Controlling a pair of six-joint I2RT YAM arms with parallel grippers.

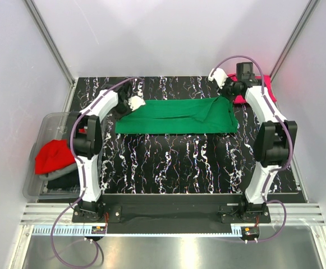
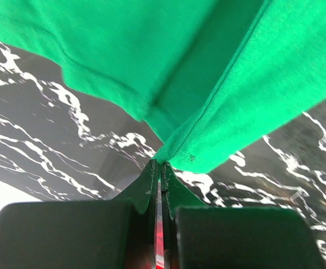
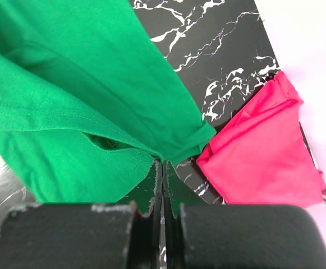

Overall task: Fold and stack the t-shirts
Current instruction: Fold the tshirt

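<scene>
A bright green t-shirt (image 1: 174, 116) lies as a long band across the back of the table. My left gripper (image 1: 130, 104) is shut on its left end; the left wrist view shows the green cloth (image 2: 207, 84) pinched at my fingertips and lifted off the table. My right gripper (image 1: 225, 89) is shut on its far right corner; the right wrist view shows green cloth (image 3: 78, 101) pinched there. A folded magenta-pink t-shirt (image 3: 263, 157) lies at the back right corner (image 1: 266, 88), just right of my right gripper. A red t-shirt (image 1: 53, 157) lies in the bin on grey and black ones.
A clear plastic bin (image 1: 36, 188) stands off the table's left edge. The black marbled table (image 1: 179, 162) stretches in front of the green shirt. White walls close in at the back and sides.
</scene>
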